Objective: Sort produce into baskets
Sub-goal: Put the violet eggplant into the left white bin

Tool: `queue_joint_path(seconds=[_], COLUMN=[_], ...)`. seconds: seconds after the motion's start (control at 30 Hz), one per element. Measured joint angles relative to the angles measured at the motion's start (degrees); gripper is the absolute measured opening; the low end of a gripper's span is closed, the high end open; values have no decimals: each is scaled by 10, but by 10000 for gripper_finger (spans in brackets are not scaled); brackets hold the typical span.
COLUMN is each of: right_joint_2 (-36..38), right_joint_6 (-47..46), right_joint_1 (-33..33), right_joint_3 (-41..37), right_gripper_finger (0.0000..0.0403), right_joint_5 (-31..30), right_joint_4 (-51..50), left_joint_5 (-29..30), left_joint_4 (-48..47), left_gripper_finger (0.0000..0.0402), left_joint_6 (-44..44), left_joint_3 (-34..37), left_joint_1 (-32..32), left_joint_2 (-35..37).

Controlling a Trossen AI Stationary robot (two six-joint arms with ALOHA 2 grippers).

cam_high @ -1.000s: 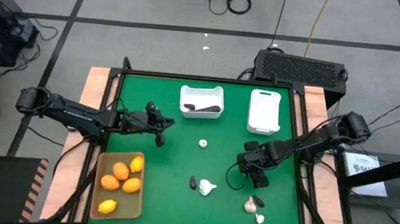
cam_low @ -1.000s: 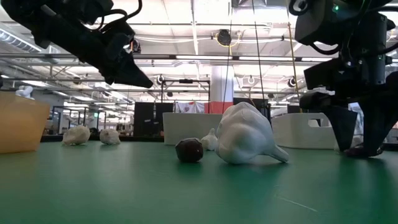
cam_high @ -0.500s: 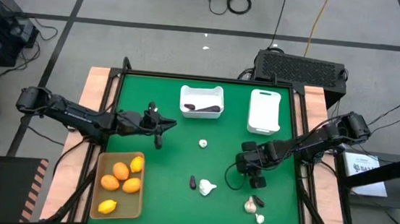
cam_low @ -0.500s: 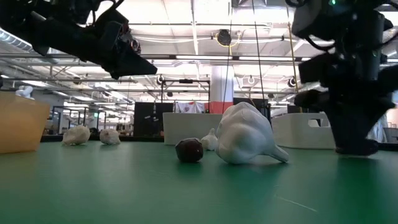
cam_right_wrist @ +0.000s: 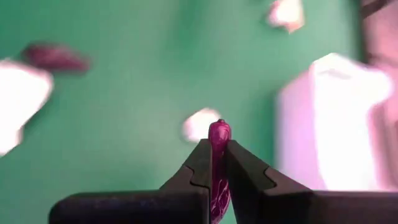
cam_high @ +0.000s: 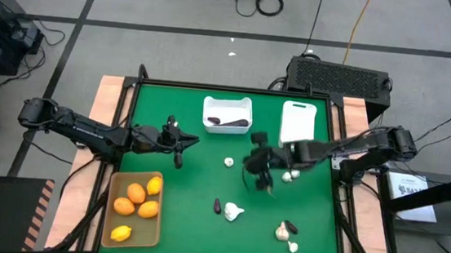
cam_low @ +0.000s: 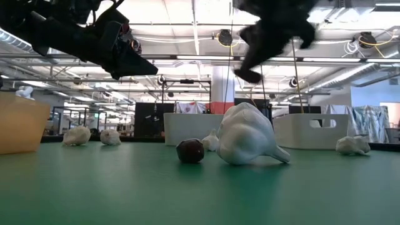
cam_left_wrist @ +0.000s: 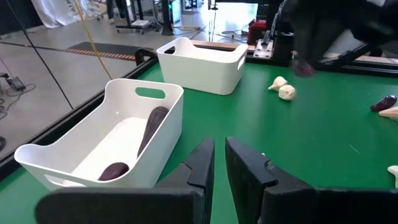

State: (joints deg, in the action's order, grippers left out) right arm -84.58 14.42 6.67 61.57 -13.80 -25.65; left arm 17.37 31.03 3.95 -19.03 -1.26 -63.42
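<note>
Right gripper [cam_right_wrist: 212, 163] fingers [cam_right_wrist: 198, 163] pinch purple eggplant [cam_right_wrist: 217, 155], above table [cam_high: 204, 182].

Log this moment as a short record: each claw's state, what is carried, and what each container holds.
Right claw: shut on a glossy purple eggplant piece, raised above mid-table.
Left claw: nearly shut, empty, near the squarish white plastic bin.
Squarish white plastic bin: two dark purple eggplant pieces.
Narrow white plastic bin: nothing visible inside.
Tan flat tray: five orange and yellow round fruits.
Loose on green mat: white garlic bulbs and two dark eggplant pieces.
</note>
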Motion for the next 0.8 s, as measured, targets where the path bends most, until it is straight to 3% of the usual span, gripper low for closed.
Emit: queue_joint_path(seconds=[0.4, 0.8], right_joint_2=[-23, -99], right_joint_6=[43, 11], right_joint_1=[-203, -268], right_joint_3=[21, 21], right_gripper_finger=[23, 46], right_joint_5=[6, 9], right_joint_4=[168, 278], left_joint_5=[0, -1], left_joint_4=[-2, -3], left_gripper_finger=[47, 47], left_joint_6=[0, -2], left_joint_3=[0, 0], left_joint_1=[0, 0], left_joint_2=[0, 0])
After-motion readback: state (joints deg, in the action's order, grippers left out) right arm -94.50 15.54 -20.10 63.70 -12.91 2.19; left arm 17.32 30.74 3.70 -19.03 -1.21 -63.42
